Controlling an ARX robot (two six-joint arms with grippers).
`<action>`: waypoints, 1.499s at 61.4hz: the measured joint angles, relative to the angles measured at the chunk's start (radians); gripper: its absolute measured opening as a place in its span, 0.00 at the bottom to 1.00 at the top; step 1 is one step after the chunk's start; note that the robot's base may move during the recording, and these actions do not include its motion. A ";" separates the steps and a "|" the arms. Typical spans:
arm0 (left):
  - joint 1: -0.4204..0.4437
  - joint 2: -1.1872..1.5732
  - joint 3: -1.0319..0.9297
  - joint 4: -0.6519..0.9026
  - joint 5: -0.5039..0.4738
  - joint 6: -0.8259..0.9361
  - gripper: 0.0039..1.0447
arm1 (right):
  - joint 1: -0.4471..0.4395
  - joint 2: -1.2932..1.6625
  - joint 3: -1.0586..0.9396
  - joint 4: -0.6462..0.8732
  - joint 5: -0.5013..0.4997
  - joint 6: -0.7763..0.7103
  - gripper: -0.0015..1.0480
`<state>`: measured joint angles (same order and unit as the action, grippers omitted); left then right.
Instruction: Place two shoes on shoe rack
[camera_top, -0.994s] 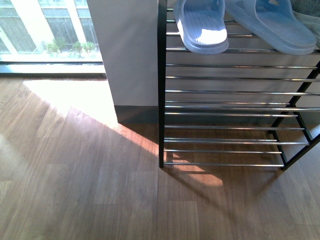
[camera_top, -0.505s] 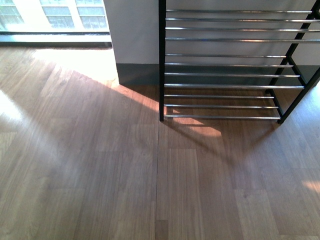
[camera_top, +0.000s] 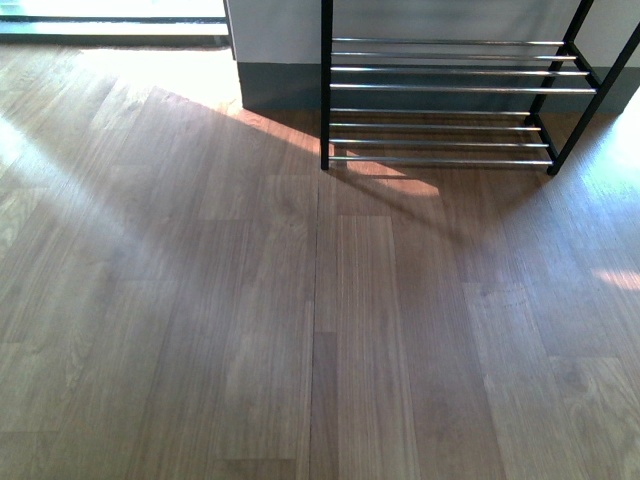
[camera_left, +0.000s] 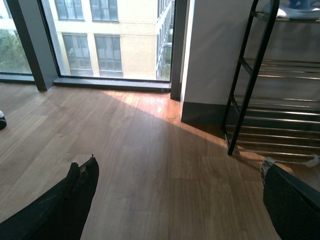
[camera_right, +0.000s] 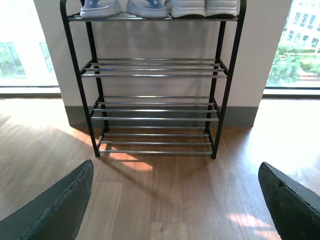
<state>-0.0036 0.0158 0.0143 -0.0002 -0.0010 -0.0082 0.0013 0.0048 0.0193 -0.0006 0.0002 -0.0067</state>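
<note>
While the rack (camera_right: 155, 75) stands against the wall at my twelve o'clock, both arms hang over bare floor (camera_top: 300, 320) with nothing between their fingers. My right gripper (camera_right: 175, 210) is spread wide and empty, its two dark pads at the lower corners of its wrist view; my left gripper (camera_left: 175, 205) is likewise parted and holds nothing. On the top tier I see two blue slides (camera_right: 122, 7) toward eleven o'clock and a pair of white-soled shoes (camera_right: 202, 7) beside them toward one o'clock, only their lower parts in view. The three lower tiers are bare rods. From the front view I get only the bottom of the rack, so I cannot check the top tier from there. I judge the placing looks done, though I cannot tell how squarely the shoes sit. The risk from here is mainly mine: swinging an arm toward the frame could knock a black upright or nudge the rods, and shoes resting on smooth chrome rods may slide or tip off. A small dark thing (camera_left: 2, 120) at the left wrist view's edge is too cut off to name.
</note>
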 joint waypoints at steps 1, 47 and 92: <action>0.000 0.000 0.000 0.000 0.000 0.000 0.91 | 0.000 0.000 0.000 0.000 -0.001 0.000 0.91; 0.000 0.000 0.000 0.000 -0.002 0.000 0.91 | 0.000 0.000 0.000 0.000 -0.001 0.000 0.91; 0.000 0.000 0.000 0.000 0.001 0.000 0.91 | 0.000 -0.001 0.000 0.000 0.001 0.000 0.91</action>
<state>-0.0032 0.0158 0.0143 -0.0002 0.0002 -0.0078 0.0013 0.0036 0.0193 -0.0010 0.0013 -0.0063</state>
